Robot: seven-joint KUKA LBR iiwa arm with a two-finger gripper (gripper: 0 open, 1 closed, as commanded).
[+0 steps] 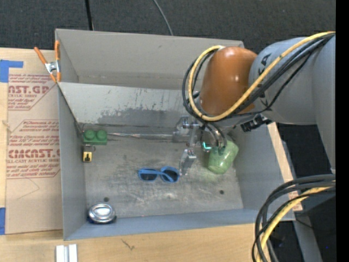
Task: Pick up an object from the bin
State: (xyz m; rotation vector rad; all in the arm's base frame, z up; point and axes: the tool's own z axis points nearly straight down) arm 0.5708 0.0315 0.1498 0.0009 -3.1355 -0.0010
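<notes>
Nothing's been picked up yet, by the look of it. The gripper is set low in the bin, just right of the blue sunglasses. Its fingers seem to be spread and empty, though that's hard to make out. A pale green lump is seen further right of the sunglasses. Grabbing and lifting are left to be done.

One green block, one small yellow piece, one pair of blue sunglasses, one silver tin, one pale green lump

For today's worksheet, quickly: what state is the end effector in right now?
The end effector: open or closed cannot be told; it is by the right end of the blue sunglasses.
</notes>
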